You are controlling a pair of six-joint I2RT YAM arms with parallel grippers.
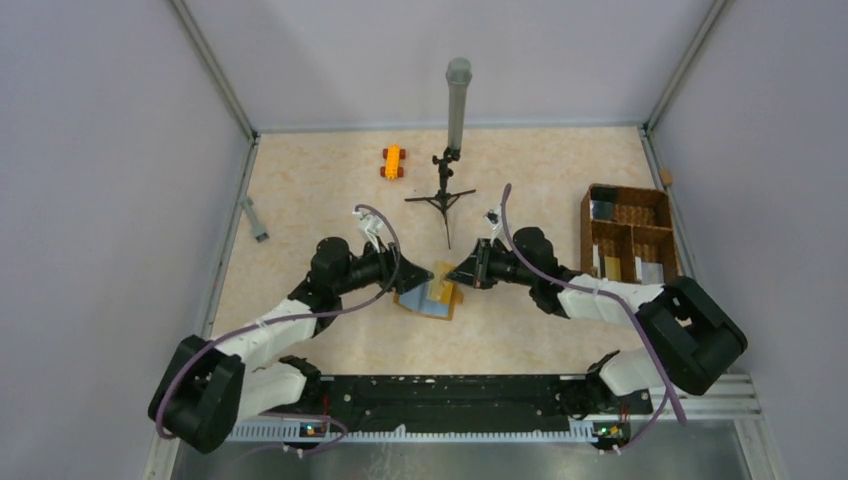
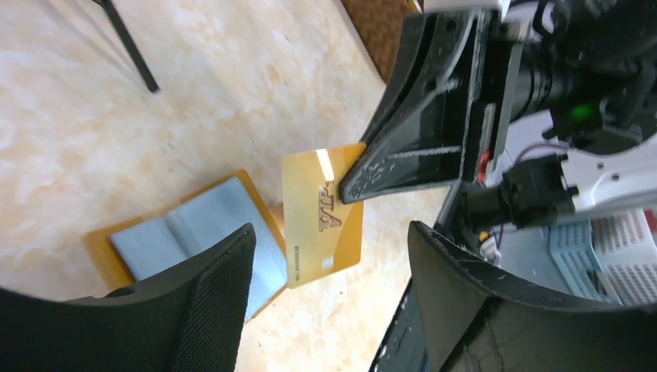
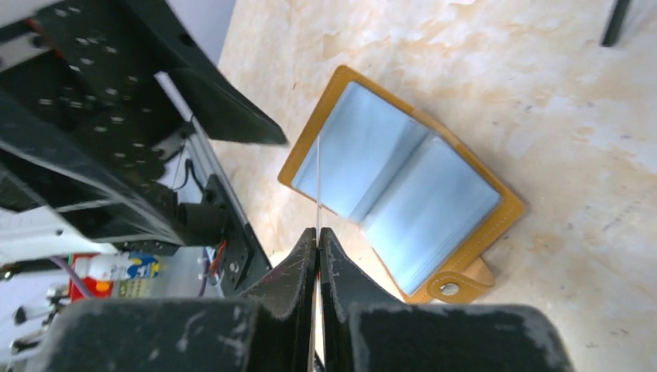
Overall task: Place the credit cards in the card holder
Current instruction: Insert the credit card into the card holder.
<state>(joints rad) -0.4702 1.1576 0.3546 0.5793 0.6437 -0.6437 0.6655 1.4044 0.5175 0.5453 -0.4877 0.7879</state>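
The right pincer point(image 3: 318, 239) is pressed shut on a gold card point(image 2: 321, 221). It grips the card by one long edge. In the left wrist view the card sits mid-frame, its face lettered "VIP", and stands on edge above the table point(image 1: 300, 190). In the right wrist view the same card shows only as a thin line running up from the closed fingertips.

The left pincer point(image 2: 331, 231) is spread wide, with one finger point(image 2: 205, 302) at the lower left of its own view and the other at the lower right. The card shows in the gap between them, and neither finger touches it.

The card holder point(image 3: 403, 186) lies open and flat on the table, right of centre in the right wrist view. Its pale blue pockets face up inside an orange border, and the snap tab point(image 3: 451, 288) sticks out at its lower edge. In the top view it lies at the centre of the frame, just below where the two pincers meet.

Also in the top view, a toy car point(image 1: 392, 161) sits in the upper middle. A small tripod point(image 1: 442, 198) carrying a grey tube stands right of it. A wicker basket point(image 1: 628, 235) with compartments sits at the right edge of the table.
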